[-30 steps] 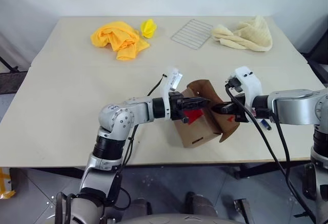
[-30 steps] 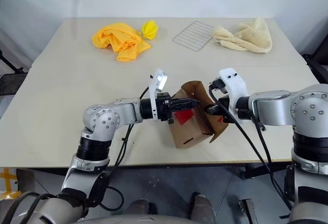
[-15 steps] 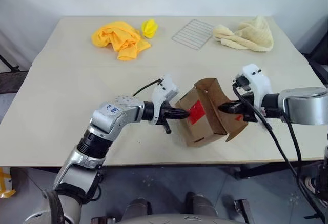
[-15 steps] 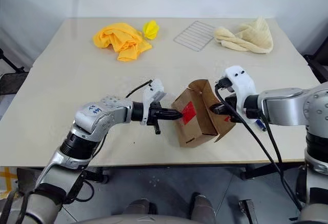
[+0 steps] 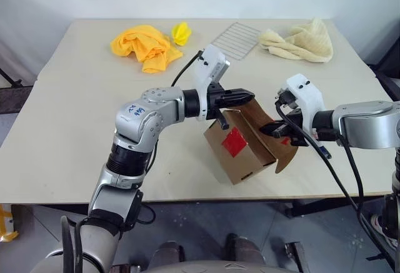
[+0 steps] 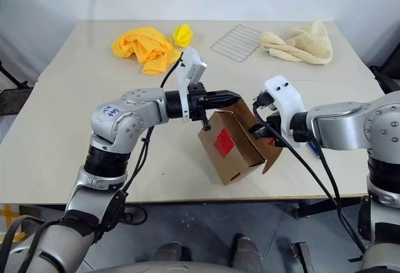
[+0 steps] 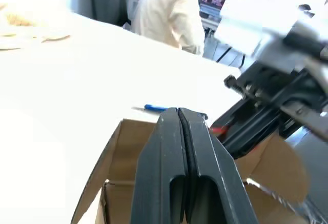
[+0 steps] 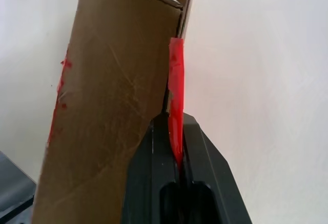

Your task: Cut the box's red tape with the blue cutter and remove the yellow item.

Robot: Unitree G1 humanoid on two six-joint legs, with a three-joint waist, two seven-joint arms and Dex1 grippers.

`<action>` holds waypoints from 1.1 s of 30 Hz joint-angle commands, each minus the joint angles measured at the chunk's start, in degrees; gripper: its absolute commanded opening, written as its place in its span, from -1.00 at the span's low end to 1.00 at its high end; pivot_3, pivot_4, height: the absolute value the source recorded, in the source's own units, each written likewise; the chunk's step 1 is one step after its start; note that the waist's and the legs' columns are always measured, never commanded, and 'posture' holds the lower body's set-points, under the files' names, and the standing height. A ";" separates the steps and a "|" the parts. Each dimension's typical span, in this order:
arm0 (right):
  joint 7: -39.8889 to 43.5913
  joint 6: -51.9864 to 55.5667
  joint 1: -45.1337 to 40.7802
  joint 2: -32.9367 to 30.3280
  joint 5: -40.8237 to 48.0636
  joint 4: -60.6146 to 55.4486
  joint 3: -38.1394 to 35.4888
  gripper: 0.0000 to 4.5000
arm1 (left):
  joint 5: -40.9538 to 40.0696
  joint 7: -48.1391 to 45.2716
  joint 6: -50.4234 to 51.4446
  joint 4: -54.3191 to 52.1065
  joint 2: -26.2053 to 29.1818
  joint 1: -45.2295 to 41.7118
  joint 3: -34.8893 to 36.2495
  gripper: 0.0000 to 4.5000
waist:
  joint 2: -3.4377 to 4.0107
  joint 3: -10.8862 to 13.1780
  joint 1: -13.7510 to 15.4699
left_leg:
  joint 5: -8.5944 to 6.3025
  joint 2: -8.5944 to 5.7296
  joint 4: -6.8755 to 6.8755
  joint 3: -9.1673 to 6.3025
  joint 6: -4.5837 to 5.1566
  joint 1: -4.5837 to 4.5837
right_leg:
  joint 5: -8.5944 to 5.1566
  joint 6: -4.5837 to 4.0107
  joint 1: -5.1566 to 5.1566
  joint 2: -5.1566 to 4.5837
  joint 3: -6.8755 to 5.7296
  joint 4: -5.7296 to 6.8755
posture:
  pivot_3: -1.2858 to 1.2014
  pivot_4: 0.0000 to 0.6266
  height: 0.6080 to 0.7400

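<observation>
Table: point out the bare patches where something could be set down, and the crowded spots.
Bare: the table's left side, below the orange cloth, and the middle strip between the wire rack and the box. Crowded: the near right, where both arms meet at the box, and the far edge with the cloths, including the cream cloth.

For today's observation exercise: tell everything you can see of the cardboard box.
The box is small, brown cardboard, tilted near the table's front edge, flaps open. A red tape patch sits on its front face. The right gripper, jaws shut, pinches one flap; the left gripper, jaws shut, hovers over the opening.
</observation>
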 commanded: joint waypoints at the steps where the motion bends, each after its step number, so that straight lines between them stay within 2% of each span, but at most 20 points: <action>1: 0.15 0.30 -1.45 -1.19 0.59 -1.86 0.32 -0.99 | -0.86 -1.63 -0.47 -0.72 -0.45 -1.94 -0.48 -1.00 | 0.00 0.00 0.01 | 0.00 0.00 0.01 0.00 0.00 0.00 | 0.00 0.00 0.00 0.00 0.00 0.00 | 0.03 -0.52 1.00; 7: -0.44 0.30 -2.48 -1.33 0.39 -2.24 1.56 -0.99 | 2.08 -5.22 -2.09 -0.97 0.49 0.70 -7.04 -1.00 | 0.00 0.01 0.03 | 0.00 0.00 0.02 0.01 0.00 -0.02 | 0.00 0.00 0.00 0.00 0.00 0.00 | 0.03 -0.52 1.00; 13: -1.18 0.30 -4.45 -2.72 0.44 -2.22 2.82 -0.99 | 6.74 -9.92 -5.63 -1.60 4.25 2.81 -14.19 -1.00 | 0.06 0.04 0.07 | 0.00 0.00 0.02 0.03 0.00 -0.04 | 0.00 0.00 -0.05 0.00 0.01 0.02 | 0.03 -0.52 1.00; 23: -1.98 0.30 -5.52 -7.19 2.18 -1.04 2.26 -0.99 | 9.09 -12.40 -5.30 -4.07 9.61 4.99 -14.69 -1.00 | 0.07 0.05 0.07 | 0.00 0.01 0.05 0.01 0.00 -0.07 | 0.00 0.00 -0.06 0.00 0.01 0.01 | 0.03 -0.52 1.00; 28: -2.97 -0.04 -0.95 -9.16 2.82 0.73 -0.85 -0.99 | 9.77 -12.33 -3.02 -7.82 13.69 8.09 -14.44 -1.00 | 0.07 0.05 0.16 | 0.00 0.01 0.04 0.01 0.00 -0.08 | 0.00 0.00 -0.07 0.00 0.01 0.01 | 0.03 -0.52 1.00; 33: -3.92 -0.38 2.76 -8.67 1.78 1.57 -2.48 -0.99 | 9.52 -11.53 -0.64 -10.71 15.35 10.31 -14.02 -1.00 | 0.07 0.05 0.17 | 0.00 0.01 0.11 0.02 0.00 -0.07 | 0.00 0.00 -0.06 -0.01 0.04 0.07 | 0.03 -0.52 1.00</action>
